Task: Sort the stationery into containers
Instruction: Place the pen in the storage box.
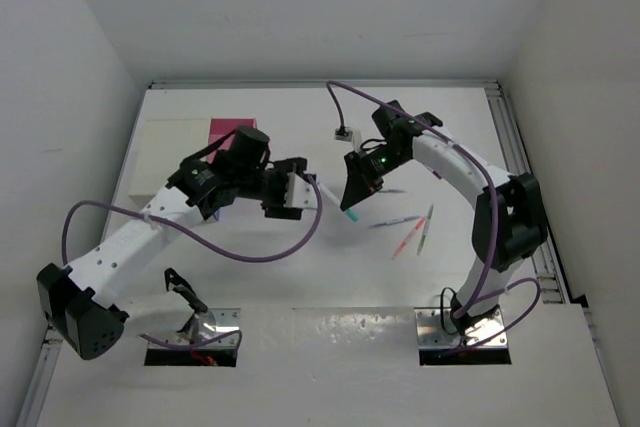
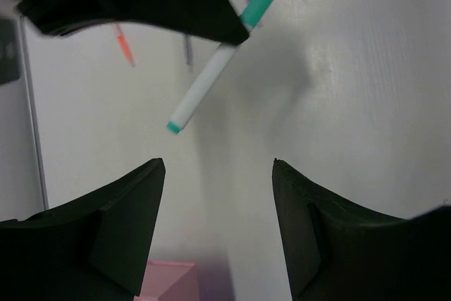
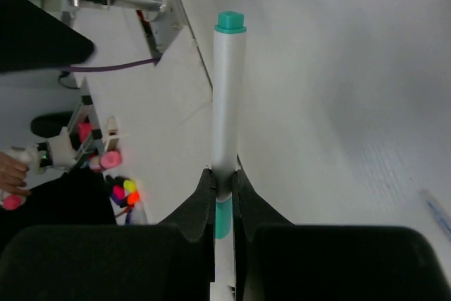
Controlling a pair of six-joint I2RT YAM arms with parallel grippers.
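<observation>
— From above, where is the marker?
— The white marker (image 1: 353, 215) is off the tabletop (image 1: 290, 127) near the middle. It is clamped in the right jaws, and its teal tip pokes out below them. The left jaws face it from just beside, parted. A pink container (image 1: 226, 130) sits far left, against a white cabinet (image 1: 175, 152). A few loose pens (image 1: 406, 242) lie on the tabletop beneath the right arm.

— And the left wrist camera?
— The left jaws stand wide apart with nothing between them. Beyond them the marker (image 2: 208, 82) hangs tilted, and the right jaws pinch it where its teal cap meets the barrel. A corner of the pink container (image 2: 169, 281) shows at the bottom edge.

— The right wrist?
— The jaws are tight on the marker (image 3: 227, 103) at its teal band. The white barrel runs straight away from them to a small teal end.
</observation>
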